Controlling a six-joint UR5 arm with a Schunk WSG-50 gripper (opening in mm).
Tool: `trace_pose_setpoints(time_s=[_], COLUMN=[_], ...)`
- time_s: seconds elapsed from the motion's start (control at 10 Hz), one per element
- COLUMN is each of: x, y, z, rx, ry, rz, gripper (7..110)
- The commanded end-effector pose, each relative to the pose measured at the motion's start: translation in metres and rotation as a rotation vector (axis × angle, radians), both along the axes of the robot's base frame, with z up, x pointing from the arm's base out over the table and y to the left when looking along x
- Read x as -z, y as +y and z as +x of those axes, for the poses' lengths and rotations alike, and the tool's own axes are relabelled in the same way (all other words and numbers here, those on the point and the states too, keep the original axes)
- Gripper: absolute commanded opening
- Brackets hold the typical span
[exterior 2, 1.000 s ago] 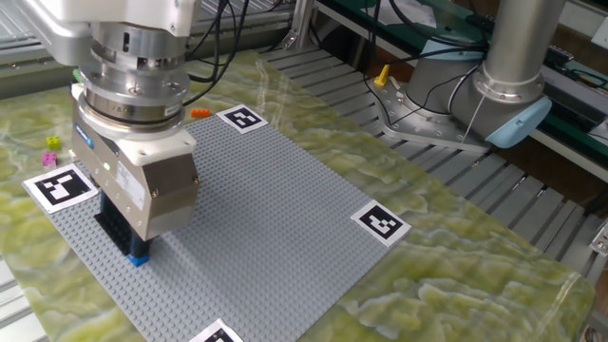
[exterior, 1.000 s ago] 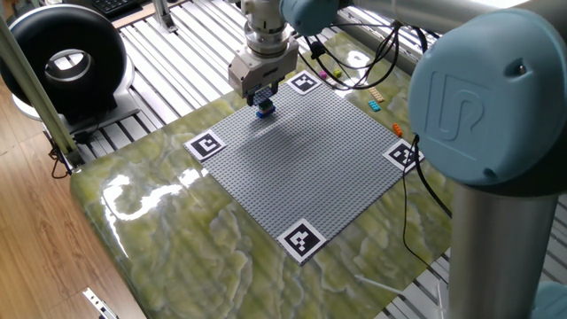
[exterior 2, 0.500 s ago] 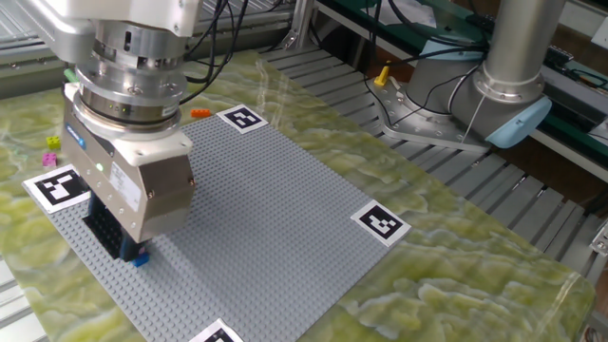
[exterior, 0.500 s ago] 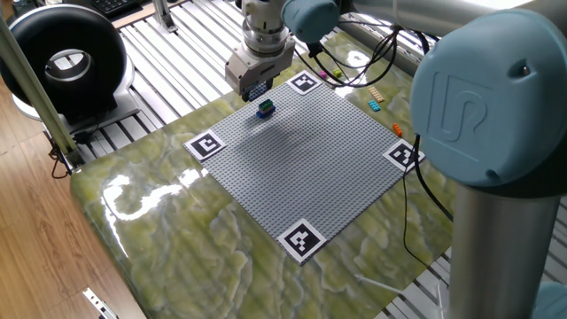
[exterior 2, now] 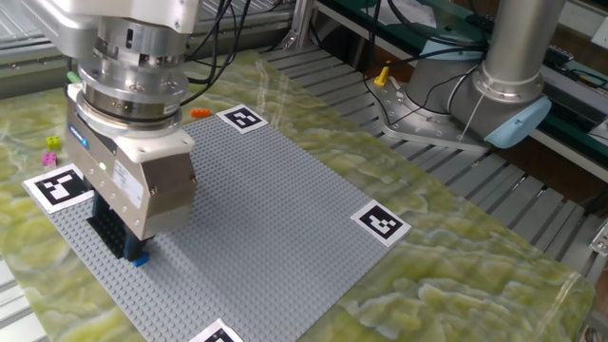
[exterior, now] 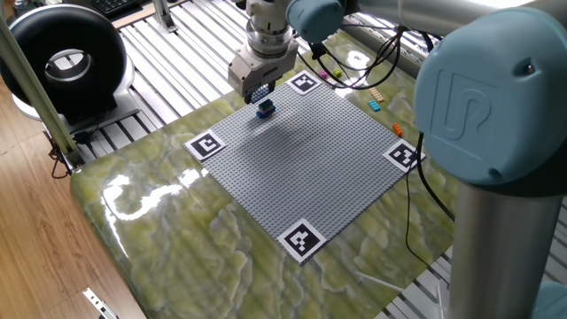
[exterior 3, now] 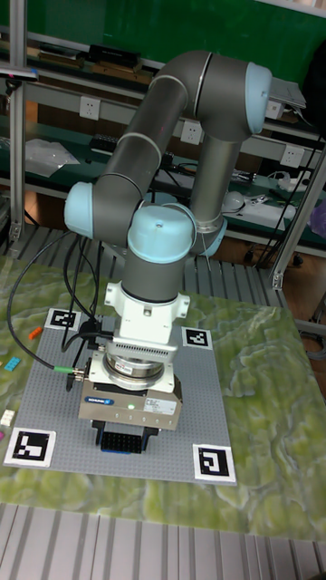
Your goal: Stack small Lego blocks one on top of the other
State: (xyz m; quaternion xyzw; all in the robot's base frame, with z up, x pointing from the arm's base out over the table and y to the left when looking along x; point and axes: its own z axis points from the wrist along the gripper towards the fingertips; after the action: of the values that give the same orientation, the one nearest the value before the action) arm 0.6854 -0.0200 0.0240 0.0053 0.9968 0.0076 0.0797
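A studded baseplate (exterior: 306, 155) lies on the bench (exterior: 177, 230), with a marker tag (exterior: 205, 144) at each of its corners. A small block stack (exterior: 265, 109) stands on the plate near one corner tag (exterior: 304, 83). The pincer (exterior: 258, 90) hangs just above the stack. Loose blocks (exterior: 376, 105) lie on the bench beyond the plate's edge.

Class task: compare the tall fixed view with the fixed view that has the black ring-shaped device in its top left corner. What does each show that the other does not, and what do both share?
Only the tall fixed view shows the whole arm up to its shoulder and the shelves behind.

Only the view with the black ring-shaped device shows that device and the small block stack standing clear just below the hand.

Both share the grey baseplate, its corner marker tags and the marbled green table.
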Motion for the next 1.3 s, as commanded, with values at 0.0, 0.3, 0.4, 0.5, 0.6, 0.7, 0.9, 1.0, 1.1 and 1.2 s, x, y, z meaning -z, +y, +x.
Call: trace_pose_setpoints(time_s=[0.0, 0.3, 0.4, 0.5, 0.6, 0.7, 0.9, 1.0, 1.1, 1.2], x=[0.008, 0.009, 0.010, 0.010, 0.010, 0.009, 0.008, 0.007, 0.007, 0.007], y=[0.001, 0.002, 0.004, 0.004, 0.004, 0.004, 0.004, 0.004, 0.004, 0.004], z=[-0.004, -0.010, -0.011, -0.011, -0.013, -0.015, -0.017, -0.018, -0.018, -0.017], rx=[0.014, 0.023, 0.028, 0.029, 0.028, 0.025, 0.016, 0.014, 0.014, 0.014], ry=[0.005, 0.025, 0.025, 0.024, 0.025, 0.027, 0.017, 0.014, 0.011, 0.008], rz=[0.018, 0.018, 0.018, 0.019, 0.018, 0.015, 0.014, 0.012, 0.012, 0.012], gripper=[7, 7, 7, 7, 7, 7, 7, 7, 7, 7])
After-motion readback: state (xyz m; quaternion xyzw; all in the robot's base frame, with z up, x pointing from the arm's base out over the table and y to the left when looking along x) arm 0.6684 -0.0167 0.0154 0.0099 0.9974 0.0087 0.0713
